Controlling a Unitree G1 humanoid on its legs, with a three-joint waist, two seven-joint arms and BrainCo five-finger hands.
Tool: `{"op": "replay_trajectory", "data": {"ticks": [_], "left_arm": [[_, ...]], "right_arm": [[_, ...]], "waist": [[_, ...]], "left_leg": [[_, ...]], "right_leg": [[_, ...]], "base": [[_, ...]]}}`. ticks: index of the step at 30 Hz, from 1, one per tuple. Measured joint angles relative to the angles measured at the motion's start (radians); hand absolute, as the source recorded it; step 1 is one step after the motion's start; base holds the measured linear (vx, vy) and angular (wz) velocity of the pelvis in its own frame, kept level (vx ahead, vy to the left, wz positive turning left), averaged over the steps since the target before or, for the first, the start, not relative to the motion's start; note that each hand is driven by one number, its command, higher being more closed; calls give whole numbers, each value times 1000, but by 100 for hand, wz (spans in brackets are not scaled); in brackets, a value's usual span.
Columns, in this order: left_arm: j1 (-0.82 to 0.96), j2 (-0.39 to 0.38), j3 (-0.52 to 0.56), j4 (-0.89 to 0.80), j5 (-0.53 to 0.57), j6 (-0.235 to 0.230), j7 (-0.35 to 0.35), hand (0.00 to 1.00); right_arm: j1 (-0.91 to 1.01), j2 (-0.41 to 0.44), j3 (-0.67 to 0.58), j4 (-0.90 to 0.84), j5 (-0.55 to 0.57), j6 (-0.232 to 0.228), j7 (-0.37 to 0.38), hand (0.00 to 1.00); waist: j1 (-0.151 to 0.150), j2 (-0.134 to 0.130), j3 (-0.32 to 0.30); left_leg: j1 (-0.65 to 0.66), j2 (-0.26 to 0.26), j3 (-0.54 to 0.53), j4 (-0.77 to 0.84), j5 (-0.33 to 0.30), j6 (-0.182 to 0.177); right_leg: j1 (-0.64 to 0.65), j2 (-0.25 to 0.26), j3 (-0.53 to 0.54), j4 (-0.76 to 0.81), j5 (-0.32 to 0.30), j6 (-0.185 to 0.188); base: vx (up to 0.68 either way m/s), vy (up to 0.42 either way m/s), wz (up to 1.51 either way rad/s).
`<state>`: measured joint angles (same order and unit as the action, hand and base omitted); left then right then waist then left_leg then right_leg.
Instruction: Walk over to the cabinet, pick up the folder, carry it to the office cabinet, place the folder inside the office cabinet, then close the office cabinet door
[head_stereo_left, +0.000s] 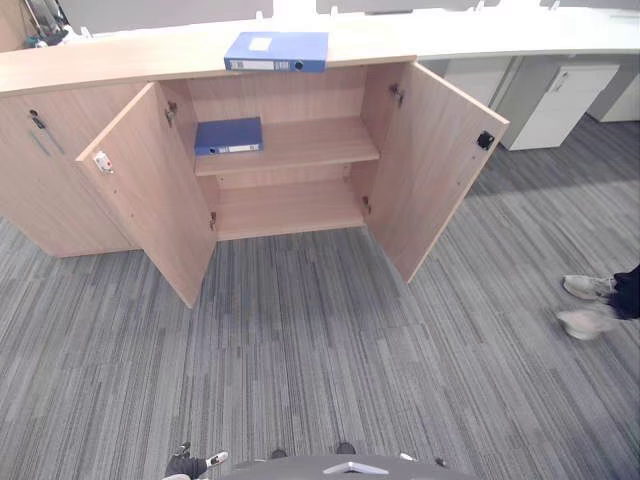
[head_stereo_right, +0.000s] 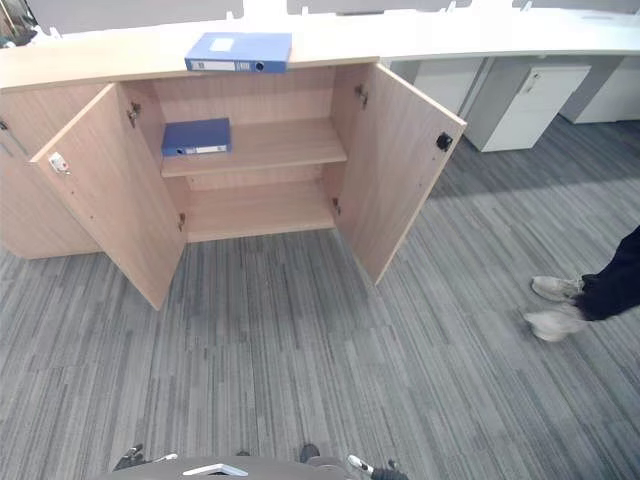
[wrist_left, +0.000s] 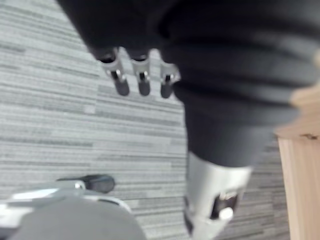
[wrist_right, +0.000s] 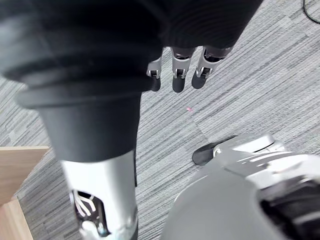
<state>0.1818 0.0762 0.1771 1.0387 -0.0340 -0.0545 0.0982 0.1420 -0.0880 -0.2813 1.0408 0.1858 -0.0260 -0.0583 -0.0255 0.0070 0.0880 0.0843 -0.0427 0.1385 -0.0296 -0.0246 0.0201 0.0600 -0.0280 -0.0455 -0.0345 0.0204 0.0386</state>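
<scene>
While the cabinet's (head_stereo_left: 120, 62) 2 doors (head_stereo_left: 150, 190) (head_stereo_left: 430, 160) stand wide, left hand (wrist_left: 143, 82) and right hand (wrist_right: 178, 75) hang slack-fingered, empty.

Person (head_stereo_left: 626, 293) at right edge is cut off: two shoes and a trouser leg show, lower shoe (head_stereo_left: 586, 321) blurred. Cabinet (head_stereo_left: 50, 190) runs off left edge. Top folder (head_stereo_left: 277, 51) label too small to tell. Left hand (head_stereo_left: 188, 464) clipped at bottom edge.

A folder (head_stereo_left: 277, 51) lies atop the cabinet (head_stereo_left: 120, 65), a second folder (head_stereo_left: 228, 136) on its upper shelf (head_stereo_left: 310, 145) inside.
</scene>
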Motion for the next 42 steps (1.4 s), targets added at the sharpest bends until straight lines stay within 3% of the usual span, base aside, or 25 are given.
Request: {"op": "replay_trajectory", "data": {"ticks": [9,23,28,33,35,37,38,41,42], "left_arm": [[-13,-1,16,3,18,-3,-1,0],[-13,2,9,3,18,-8,-3,0],[-29,19,-3,0,18,-8,-10,0],[-39,26,-3,-5,17,-8,-16,0],[-56,21,-4,-6,16,-7,-16,0],[-69,19,-5,-6,16,-7,-16,0],[-80,13,-5,-7,16,-7,-16,0],[-97,17,-3,-7,16,-7,-15,0],[-103,14,-3,-7,16,-7,-15,0]], "right_arm": [[-40,10,-16,6,-35,-1,-10,0],[-41,18,-14,5,-34,0,-8,0],[-58,18,-14,5,-35,1,-7,0],[-78,21,-14,-4,-34,1,-6,0],[-100,29,-14,-12,-33,0,-5,0],[-112,33,-15,-38,-30,-1,-4,0],[-115,43,-14,-59,-23,-8,2,0],[-124,51,5,-65,-22,-18,15,0],[-126,50,5,-65,-21,-18,15,0]], "waist": [[2,-12,18],[3,-20,21],[18,-25,25],[24,-29,32],[26,-17,52],[24,-9,77],[17,-5,96],[13,-18,100],[11,-16,100]], "left_leg": [[40,0,-1,-15,-11,-17],[30,0,12,-54,4,-9],[-20,7,55,2,-41,-6],[-69,21,91,139,-146,6],[-62,21,106,187,-178,6],[-31,20,107,187,-179,8],[5,18,92,183,-201,35],[51,24,52,158,-229,42],[61,30,47,146,-230,40]], "right_leg": [[47,-1,-19,-27,-2,6],[33,3,-18,-45,1,12],[-22,7,24,-28,-8,17],[-103,4,62,139,-103,30],[-173,-7,56,340,-164,65],[-234,-15,36,514,-166,65],[-293,-31,-6,667,-214,46],[-358,-47,-82,703,-300,42],[-372,-43,-97,683,-300,41]], "base": [[21,-8,1],[-64,-29,-2],[47,-11,-26],[134,35,-24],[178,94,-13],[110,95,8],[107,73,22],[207,17,30],[271,-64,29]]}}
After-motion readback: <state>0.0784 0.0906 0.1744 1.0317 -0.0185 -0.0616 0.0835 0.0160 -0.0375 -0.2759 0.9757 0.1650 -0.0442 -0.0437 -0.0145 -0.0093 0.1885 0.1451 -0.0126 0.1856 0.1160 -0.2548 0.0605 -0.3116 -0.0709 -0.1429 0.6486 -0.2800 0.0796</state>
